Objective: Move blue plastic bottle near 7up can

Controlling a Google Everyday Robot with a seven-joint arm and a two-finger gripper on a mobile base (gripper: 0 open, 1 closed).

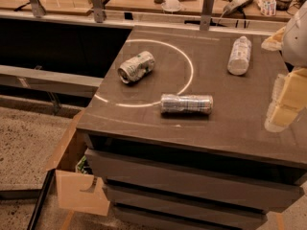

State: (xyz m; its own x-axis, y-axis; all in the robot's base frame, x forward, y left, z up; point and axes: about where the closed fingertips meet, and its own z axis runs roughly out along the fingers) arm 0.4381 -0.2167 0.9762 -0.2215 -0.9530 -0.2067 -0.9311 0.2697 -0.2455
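The blue plastic bottle (239, 55) lies on its side at the back right of the dark cabinet top (225, 128), with its white cap pointing away. The 7up can (136, 66), short and dented with pale green-and-white print, lies on its side at the back left, inside a white circle drawn on the top. My gripper (284, 102), pale yellow, hangs over the right edge of the top, in front of and to the right of the bottle, well apart from it and holding nothing.
A slimmer, longer silver can (186, 104) lies on its side in the middle, on the circle's front line, between the 7up can and my gripper. Drawers sit below the top. A cardboard box (79, 190) stands on the floor at lower left. A cluttered bench (192, 4) runs behind.
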